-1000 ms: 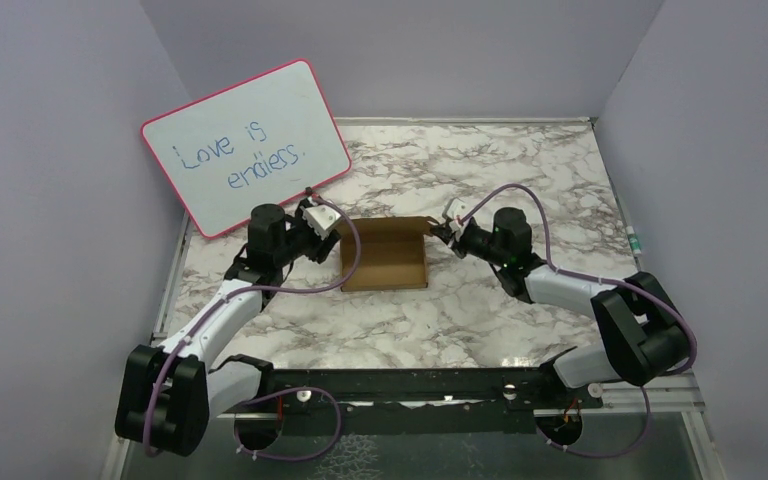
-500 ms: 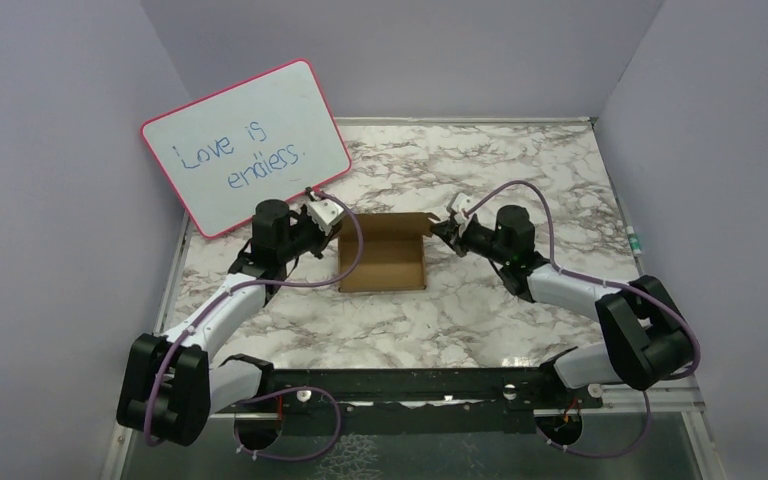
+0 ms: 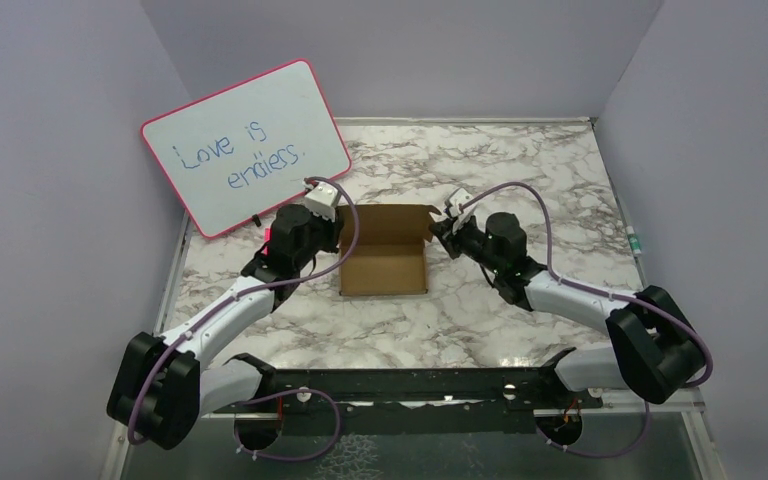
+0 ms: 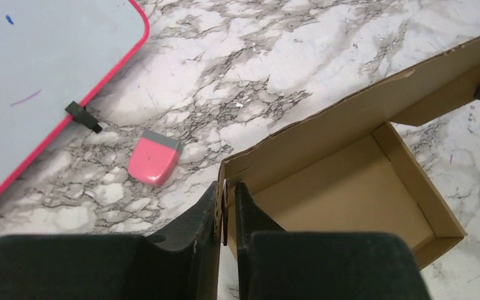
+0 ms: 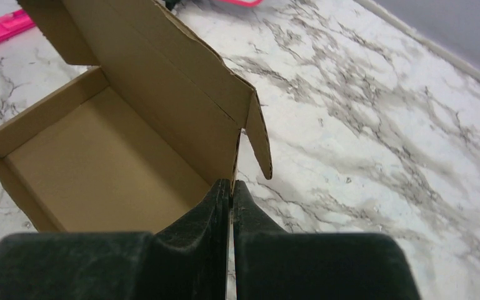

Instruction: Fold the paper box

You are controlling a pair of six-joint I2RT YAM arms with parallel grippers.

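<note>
**Both grippers pinch the open box at its far corners**

The paper box [image 3: 384, 262] sits at the middle of the marble table [image 3: 480, 320]. Its shallow tray faces up and its lid flap stands along the far side. The left gripper [image 4: 226, 192] is clamped on the lid flap's left edge. The right gripper [image 5: 231, 187] is clamped on the cardboard at the far right corner, beside the lid's side tab. A pink eraser [image 4: 154, 158] lies near the box's left side, by the pink-framed whiteboard [image 3: 245, 145] leaning at the left wall.

A robotics lab test cell: plain lilac walls [image 3: 60, 200] box in a marble-patterned table [image 3: 480, 320]. A left arm [image 3: 220, 315] and right arm [image 3: 570, 292] are bolted to a black rail [image 3: 410, 385], and a whiteboard [image 3: 245, 145] leans behind.
</note>
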